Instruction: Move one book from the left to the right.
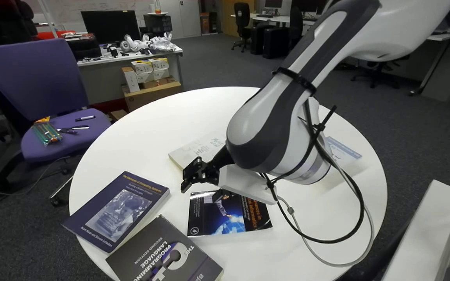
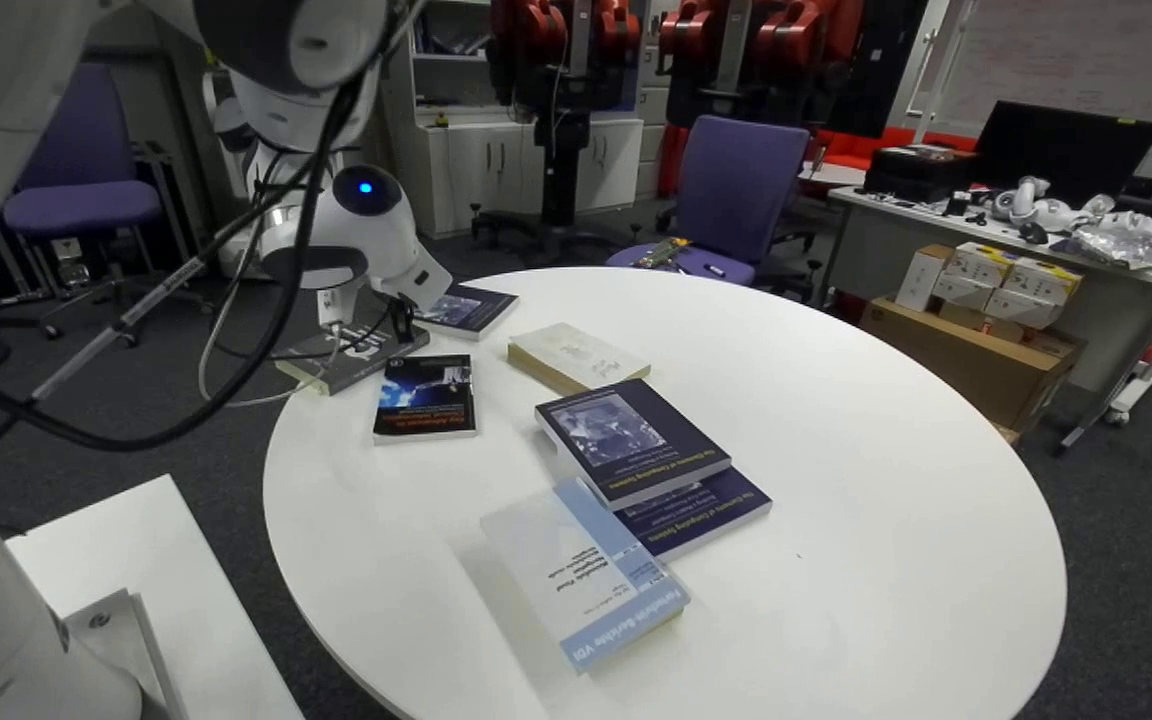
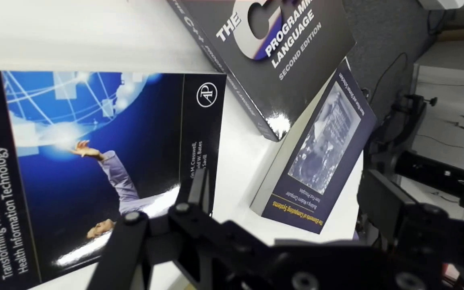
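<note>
Which book the task is naming I cannot tell; the dark blue book (image 3: 316, 149) is showing between the fingers (image 3: 381, 201) of your gripper (image 3: 290, 181) in the wrist view. It is lying flat by the rim of the round white table (image 1: 139, 144), and in an exterior view its long axis is running diagonally, the title end pointing to the upper right. Its cover is reading "The Elements of Computing Systems". Your gripper is hanging over the table, its fingers standing wide apart. Your arm (image 1: 287, 105) is slanting down from the upper right in an exterior view, the gripper jutting towards the lower left. Just beside the dark blue book, the grey book (image 3: 284, 48) is bearing "The C++ Programming Language, Second Edition"; the black book (image 3: 95, 169) is showing "Health Information Technology" and an "AP" badge. Well apart, in an exterior view, an upper copy (image 2: 636, 440) of the same title is resting partly on a lower copy (image 2: 701, 515), near a pale book (image 2: 556, 570) marked "VDI".
</note>
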### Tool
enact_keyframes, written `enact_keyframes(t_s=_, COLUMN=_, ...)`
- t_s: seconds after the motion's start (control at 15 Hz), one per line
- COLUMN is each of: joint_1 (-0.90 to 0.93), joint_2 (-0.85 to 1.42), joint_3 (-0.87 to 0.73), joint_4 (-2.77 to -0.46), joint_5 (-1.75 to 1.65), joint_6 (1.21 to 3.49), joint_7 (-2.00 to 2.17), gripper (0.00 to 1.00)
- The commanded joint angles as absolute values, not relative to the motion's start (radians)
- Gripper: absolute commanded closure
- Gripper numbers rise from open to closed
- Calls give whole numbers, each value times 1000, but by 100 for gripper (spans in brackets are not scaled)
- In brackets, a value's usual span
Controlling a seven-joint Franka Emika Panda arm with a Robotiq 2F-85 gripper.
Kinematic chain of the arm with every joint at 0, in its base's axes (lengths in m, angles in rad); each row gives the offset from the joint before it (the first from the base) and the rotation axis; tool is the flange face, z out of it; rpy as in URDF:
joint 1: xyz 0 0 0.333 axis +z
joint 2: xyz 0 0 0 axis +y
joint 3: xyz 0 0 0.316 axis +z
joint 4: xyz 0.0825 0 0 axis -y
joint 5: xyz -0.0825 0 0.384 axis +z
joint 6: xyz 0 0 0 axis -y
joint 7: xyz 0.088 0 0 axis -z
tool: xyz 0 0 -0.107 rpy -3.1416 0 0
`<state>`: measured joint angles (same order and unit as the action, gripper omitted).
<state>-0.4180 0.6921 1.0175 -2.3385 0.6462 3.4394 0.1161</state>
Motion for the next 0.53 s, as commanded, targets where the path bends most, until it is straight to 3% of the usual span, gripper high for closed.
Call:
enact_keyframes(t_s=0.0, joint_1=-168, joint_2=440, joint_3=764, joint_4=-2303, joint_5=871, joint_6=3291, joint_7=84, gripper=0)
enact_keyframes(t_s=0.2, joint_1=-29, joint_2=302, joint_3=537, joint_4=-2416, joint_5=843, joint_6=3233, joint_7=178, gripper=0)
enact_keyframes(t_s=0.47, joint_1=127, joint_2=296, joint_3=226, joint_4=-2484, joint_5=735, joint_6=3230, joint_7=209, gripper=0)
